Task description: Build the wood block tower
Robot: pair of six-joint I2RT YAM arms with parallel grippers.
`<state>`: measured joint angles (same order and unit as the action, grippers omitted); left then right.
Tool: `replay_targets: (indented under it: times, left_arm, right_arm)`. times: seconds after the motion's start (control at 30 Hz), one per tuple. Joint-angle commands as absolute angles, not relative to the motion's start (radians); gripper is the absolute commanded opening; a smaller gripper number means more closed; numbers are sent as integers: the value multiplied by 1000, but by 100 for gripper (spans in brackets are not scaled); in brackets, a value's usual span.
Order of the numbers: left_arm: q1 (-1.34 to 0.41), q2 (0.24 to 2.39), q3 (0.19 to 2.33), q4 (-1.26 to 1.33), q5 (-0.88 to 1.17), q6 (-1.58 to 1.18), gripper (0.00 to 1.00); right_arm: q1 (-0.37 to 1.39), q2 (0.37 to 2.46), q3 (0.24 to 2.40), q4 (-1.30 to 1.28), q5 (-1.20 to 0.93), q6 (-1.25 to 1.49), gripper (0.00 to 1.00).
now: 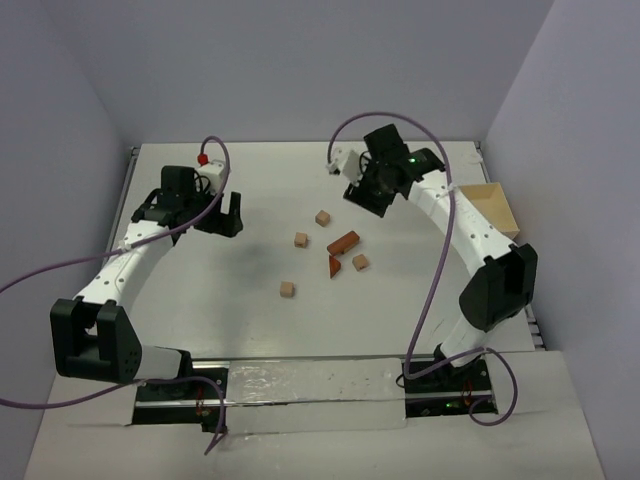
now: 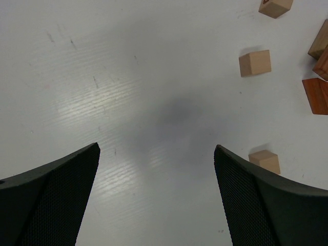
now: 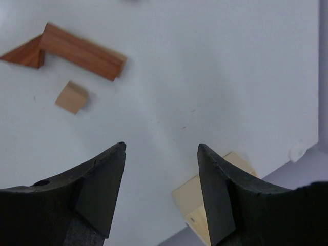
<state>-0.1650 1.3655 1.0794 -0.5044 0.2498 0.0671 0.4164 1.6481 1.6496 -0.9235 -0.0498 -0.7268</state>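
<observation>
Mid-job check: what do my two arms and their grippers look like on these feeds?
The left arm and right arm have white links with black joints and bases. A purple cable loops off each. The left gripper and right gripper have black wedge-shaped fingers. A green light glows near the right wrist.

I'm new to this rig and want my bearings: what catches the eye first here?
Small wood blocks lie scattered, none stacked, in the middle of the table. The left claw and right claw hang open and empty beside them. A pale wooden box sits at its right edge.
</observation>
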Motion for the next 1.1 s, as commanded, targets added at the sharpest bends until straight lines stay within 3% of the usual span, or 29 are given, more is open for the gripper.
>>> replay_targets:
  times: [0.0, 0.23, 0.43, 0.67, 0.87, 1.07]
  left_arm:
    - [-195, 1350, 1121, -491, 218, 94, 99]
    - [-207, 1342, 1092, -483, 230, 84, 99]
    - [-207, 1348, 1098, -498, 233, 88, 99]
    - [-207, 1365, 1089, -502, 278, 84, 99]
    - [-207, 1373, 1094, -511, 276, 91, 99]
    - [-206, 1376, 1083, -513, 256, 97, 99]
  right_arm:
    - [448, 1677, 1670, -1063, -48, -1055, 65]
    - [508, 1723, 1673, -1195, -59, -1240, 66]
    - [531, 1765, 1711, -1219, -191, -1426, 65]
    - [601, 1900, 1796, -1286, -171, -1490, 83]
    - [618, 2058, 1945, -1357, -176, -1514, 83]
    - [619, 2126, 1951, -1346, -158, -1548, 75]
